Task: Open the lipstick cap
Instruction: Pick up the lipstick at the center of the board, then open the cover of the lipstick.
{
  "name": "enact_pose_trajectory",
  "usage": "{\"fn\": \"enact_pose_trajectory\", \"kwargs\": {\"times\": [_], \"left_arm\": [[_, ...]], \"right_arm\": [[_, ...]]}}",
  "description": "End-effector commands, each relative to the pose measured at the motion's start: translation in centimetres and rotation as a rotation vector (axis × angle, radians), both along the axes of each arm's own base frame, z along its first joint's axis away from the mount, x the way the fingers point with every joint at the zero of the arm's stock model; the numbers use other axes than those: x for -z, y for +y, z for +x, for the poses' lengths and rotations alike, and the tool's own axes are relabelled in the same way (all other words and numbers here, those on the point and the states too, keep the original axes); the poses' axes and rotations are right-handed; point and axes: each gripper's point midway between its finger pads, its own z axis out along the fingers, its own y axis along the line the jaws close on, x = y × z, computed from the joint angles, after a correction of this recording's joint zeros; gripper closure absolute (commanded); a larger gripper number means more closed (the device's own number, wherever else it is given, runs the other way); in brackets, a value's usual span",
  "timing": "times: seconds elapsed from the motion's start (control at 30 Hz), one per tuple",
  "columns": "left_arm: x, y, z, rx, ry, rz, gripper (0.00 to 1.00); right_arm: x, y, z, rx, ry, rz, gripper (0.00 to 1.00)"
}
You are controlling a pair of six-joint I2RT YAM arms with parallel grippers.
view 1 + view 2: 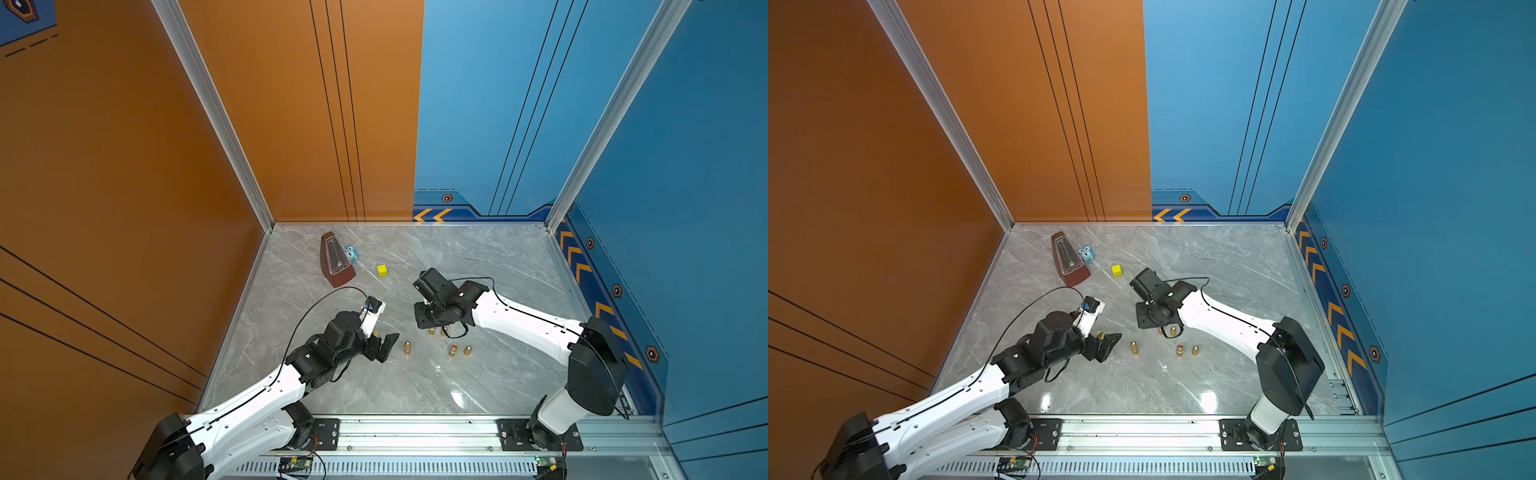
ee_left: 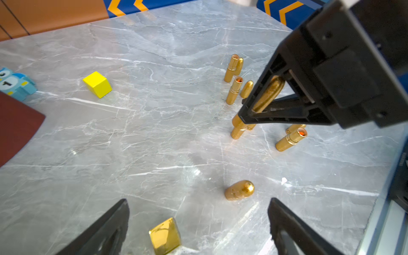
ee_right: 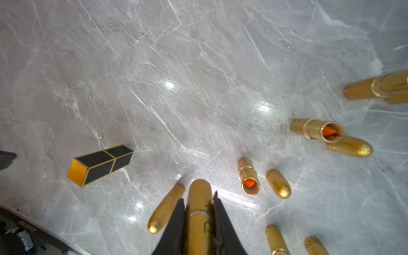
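My right gripper (image 3: 198, 196) is shut on a gold bullet-shaped lipstick (image 3: 199, 212) whose cap is still on; the seam ring shows between the fingers. In the left wrist view the same lipstick (image 2: 267, 92) slants inside the right gripper (image 2: 249, 110), its lower end well above the marble. My left gripper (image 2: 198, 205) is open and low over the table, to the left of the right one. A square black-and-gold lipstick (image 2: 165, 235) stands between its fingers, untouched. In both top views the left gripper (image 1: 382, 345) (image 1: 1106, 343) points at the right gripper (image 1: 428, 324).
Several gold lipsticks stand around the held one, at least three uncapped with orange inside (image 3: 250, 183) (image 3: 326, 132), loose caps (image 3: 279, 184) (image 3: 351, 146) beside them. A capped gold lipstick stands ahead of the left gripper. A yellow cube (image 1: 382, 271), brown metronome (image 1: 336, 262) and blue owl toy (image 1: 351, 252) stand further back.
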Motion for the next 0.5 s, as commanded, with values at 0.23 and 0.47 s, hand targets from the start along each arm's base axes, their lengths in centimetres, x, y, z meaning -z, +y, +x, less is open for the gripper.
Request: {"fn": "enact_pose_trajectory", "kwargs": {"times": [0.23,0.47], "left_arm": [[-1.6,-5.5,-1.5,0.228,-0.072,-0.042,0.03],[-1.9,-8.4,-1.8,0.325,-0.081,-0.082,0.23]], "right_arm": [[-2.4,-0.4,-5.0,-0.17,0.133,0.189,0.84],[-3.5,0.1,-6.8,-0.221,0.192,0.292,0.84]]}}
